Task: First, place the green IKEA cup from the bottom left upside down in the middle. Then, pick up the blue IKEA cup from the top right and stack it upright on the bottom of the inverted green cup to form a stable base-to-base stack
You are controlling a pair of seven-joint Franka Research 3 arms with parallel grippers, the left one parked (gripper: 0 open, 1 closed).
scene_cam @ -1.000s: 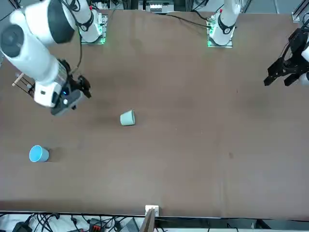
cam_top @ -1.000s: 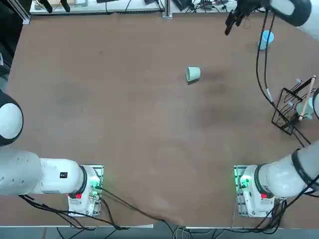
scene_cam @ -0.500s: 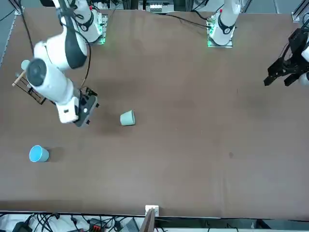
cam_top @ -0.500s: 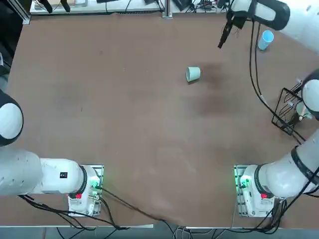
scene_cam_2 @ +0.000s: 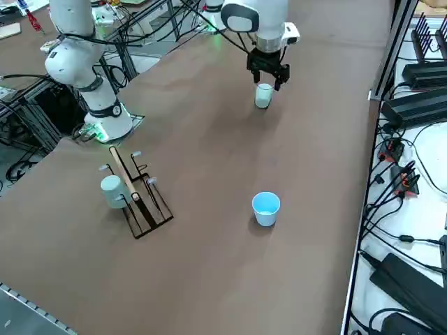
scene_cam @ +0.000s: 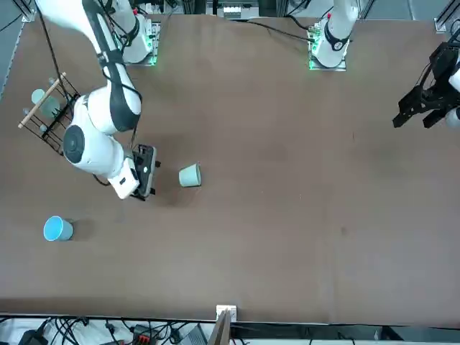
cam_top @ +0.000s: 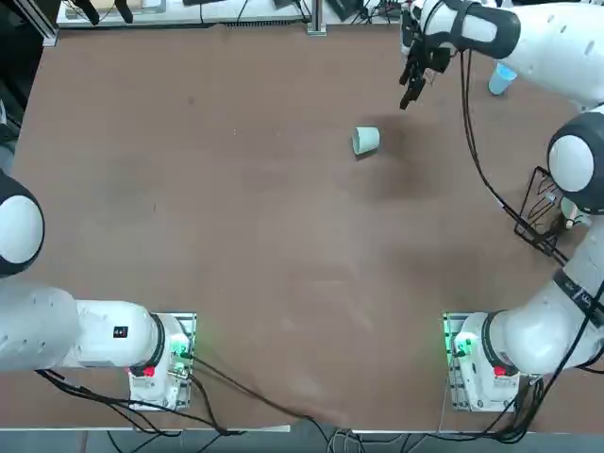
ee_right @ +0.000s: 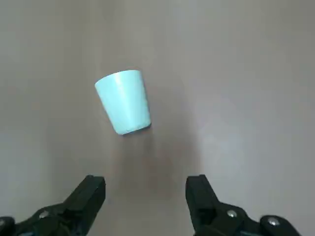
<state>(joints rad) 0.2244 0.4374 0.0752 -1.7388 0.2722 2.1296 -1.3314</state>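
**A:** So where was everything on the table? I was mostly curious about the green cup (ee_right: 124, 102).

**B:** It sat around the middle of the far half of the table (cam_top: 236, 236), left of the blue cup (scene_cam_2: 266, 218). Its wide end and narrow end were easy to pick out in the wrist view. So it was on its side, not upside down.

**A:** Fair enough. And the right gripper (ee_right: 145, 183), holding anything?

**B:** Nah, it was open and empty, fingers spread well apart. It hung over the table near the green cup, a bit to its right, pointing down, with the arm (cam_top: 566, 170) reaching out from its base at the near edge.

**A:** What about the blue cup?

**B:** Upright, mouth facing up, out toward the far right of the table. From overhead the arm passed right by it and covered some of it. It was well apart from the green cup, so no stack.

**A:** Anything else around?

**B:** Yeah, a black wire rack (scene_cam_2: 150, 209) on the right side, closer to the arm's base than the blue cup, with a pale cup (scene_cam_2: 114, 191) at it.
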